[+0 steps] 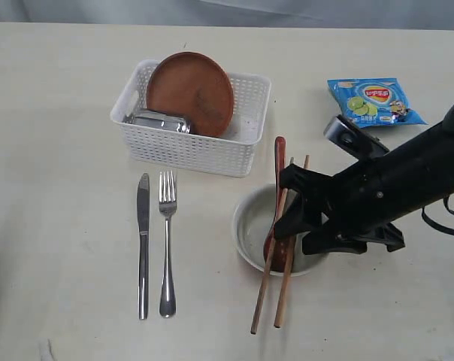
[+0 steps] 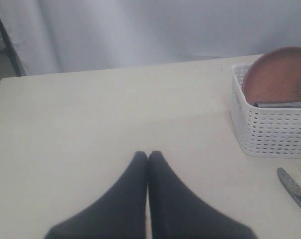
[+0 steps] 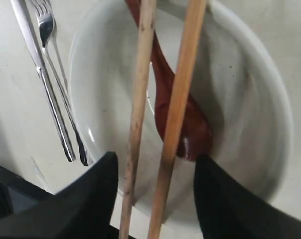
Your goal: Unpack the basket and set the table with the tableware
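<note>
Right tool (image 3: pixel 156 158) released, jaws astride chopsticks (image 3: pixel 186 74) across the bowl (image 3: pixel 255 99) rim; left tool (image 2: pixel 148 154) clenched over open table (image 2: pixel 90 124).

Pale cream table (image 1: pixel 54 150) with faint wood grain, filling nearly the whole exterior view. Behind its far edge, a grey-white draped curtain (image 2: pixel 155 30) hanging in soft folds; at one side, a dark slanted bar (image 2: pixel 5 40). Soft, even lighting; shadows faint and short.
</note>
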Tool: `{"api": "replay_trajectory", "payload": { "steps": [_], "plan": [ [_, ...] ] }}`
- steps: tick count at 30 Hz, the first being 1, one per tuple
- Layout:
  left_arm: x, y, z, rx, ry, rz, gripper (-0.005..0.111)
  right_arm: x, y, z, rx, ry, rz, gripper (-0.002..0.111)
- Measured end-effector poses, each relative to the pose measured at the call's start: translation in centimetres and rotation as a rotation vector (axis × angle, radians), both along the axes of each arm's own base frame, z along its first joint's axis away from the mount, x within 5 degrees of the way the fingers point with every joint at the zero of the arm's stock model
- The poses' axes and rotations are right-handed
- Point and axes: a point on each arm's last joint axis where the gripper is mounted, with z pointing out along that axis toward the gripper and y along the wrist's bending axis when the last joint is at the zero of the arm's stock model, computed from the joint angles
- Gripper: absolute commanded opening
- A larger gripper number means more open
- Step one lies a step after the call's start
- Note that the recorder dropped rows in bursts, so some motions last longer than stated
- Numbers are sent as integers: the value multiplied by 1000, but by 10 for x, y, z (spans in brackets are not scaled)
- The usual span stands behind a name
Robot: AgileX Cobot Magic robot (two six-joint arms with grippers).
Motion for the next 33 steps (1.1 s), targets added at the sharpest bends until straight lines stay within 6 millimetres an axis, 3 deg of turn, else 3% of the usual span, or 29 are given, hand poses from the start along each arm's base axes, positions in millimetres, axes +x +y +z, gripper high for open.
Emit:
{"api": "replay_trajectory", "payload": {
  "steps": [6, 11, 16, 19, 21, 22, 25, 28, 33],
  "plan": [
    [0, 0, 0, 0, 0, 0, 0, 4, 1, 3, 5, -24, 18, 47],
    [0, 0, 0, 0, 0, 0, 0, 20, 10, 30, 31, -67, 161, 47],
    [0, 0, 0, 0, 0, 0, 0, 17, 9, 46, -4, -85, 279, 46],
    [0, 0, 0, 0, 0, 0, 0, -3, 18, 70, 21, -192, 401, 46],
    [0, 0, 0, 0, 0, 0, 0, -29, 35, 90, 55, -283, 521, 46],
    [0, 0, 0, 0, 0, 0, 0, -52, 49, 95, 64, -317, 652, 46],
    [0, 0, 0, 0, 0, 0, 0, -94, 70, 86, -49, -406, 947, 46],
    [0, 0, 0, 0, 0, 0, 0, -109, 83, 79, -122, -483, 1025, 46],
    [0, 0, 0, 0, 0, 0, 0, -134, 105, 60, -144, -466, 1146, 17]
  ]
}}
